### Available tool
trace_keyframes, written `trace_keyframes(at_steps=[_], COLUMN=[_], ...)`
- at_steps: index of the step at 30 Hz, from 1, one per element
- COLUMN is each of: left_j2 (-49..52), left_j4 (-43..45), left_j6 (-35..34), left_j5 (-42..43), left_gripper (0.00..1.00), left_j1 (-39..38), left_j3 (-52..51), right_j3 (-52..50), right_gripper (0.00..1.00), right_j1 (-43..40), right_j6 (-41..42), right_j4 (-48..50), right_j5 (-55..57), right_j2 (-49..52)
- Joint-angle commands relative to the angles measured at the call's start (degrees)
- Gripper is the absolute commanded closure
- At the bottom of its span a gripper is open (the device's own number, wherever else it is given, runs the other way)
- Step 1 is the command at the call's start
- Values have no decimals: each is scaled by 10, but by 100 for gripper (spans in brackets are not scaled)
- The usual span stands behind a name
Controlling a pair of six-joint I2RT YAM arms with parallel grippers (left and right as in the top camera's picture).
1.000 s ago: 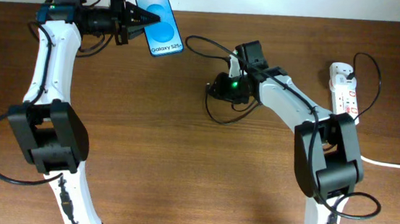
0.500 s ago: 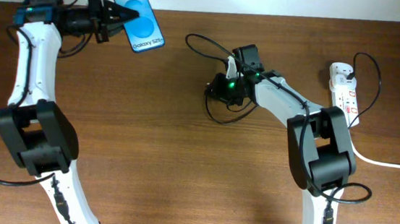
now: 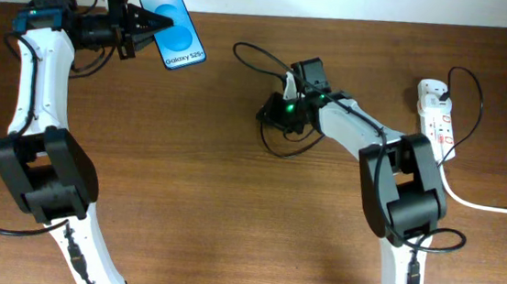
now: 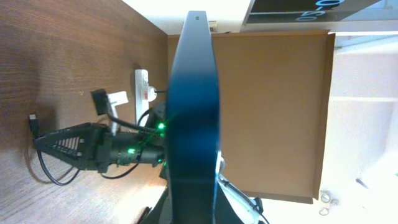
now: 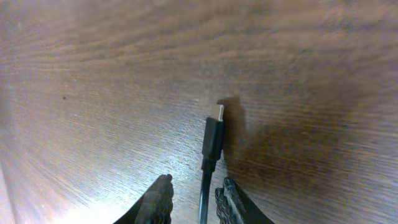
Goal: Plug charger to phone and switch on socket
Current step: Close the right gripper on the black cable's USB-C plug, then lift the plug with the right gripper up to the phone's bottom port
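My left gripper (image 3: 151, 26) is shut on the phone (image 3: 177, 30), holding it off the table at the far left with its blue screen up. The left wrist view shows the phone edge-on (image 4: 193, 106). The charger's plug tip (image 5: 213, 134) lies on the table just ahead of my right gripper (image 5: 193, 198). Its thin black cable runs back between the two fingers, which stand narrowly apart with a gap on the left side. In the overhead view my right gripper (image 3: 269, 114) is at mid-table among loops of the cable (image 3: 243, 45). The socket (image 3: 437, 110) lies at the far right.
The socket's thick white cord (image 3: 496, 207) runs off to the right edge. A black cable loops over the socket's far end (image 3: 468, 87). A brown board (image 4: 273, 112) stands beyond the table in the left wrist view.
My left arm has carried the phone to the left along the back edge. My right gripper has shifted slightly left toward the plug.
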Motion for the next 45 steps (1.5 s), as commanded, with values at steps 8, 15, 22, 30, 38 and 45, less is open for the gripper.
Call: trace_keyframes(at_steps=[8, 15, 22, 30, 38, 45], left_j2=[-1, -1, -1, -1, -1, -1], left_j4=[-1, -1, -12, -10, -10, -9], left_j6=[16, 16, 16, 16, 16, 44], left_j5=[0, 1, 13, 63, 76, 76], left_gripper=[100, 100, 100, 100, 100, 100], left_j1=[-1, -2, -4, -27, -31, -76], left_j3=[5, 5, 5, 5, 5, 5], right_j3=[8, 7, 8, 8, 8, 3], right_gripper=[77, 96, 96, 96, 96, 95], right_j1=[13, 12, -11, -79, -94, -85], right_j6=[11, -14, -112, -263, -348, -358], right_j4=[-9, -20, -52, -160, -290, -384], right_j5=[-3, -3, -78, -244, -262, -335], right_j2=[35, 35, 21, -126, -306, -375])
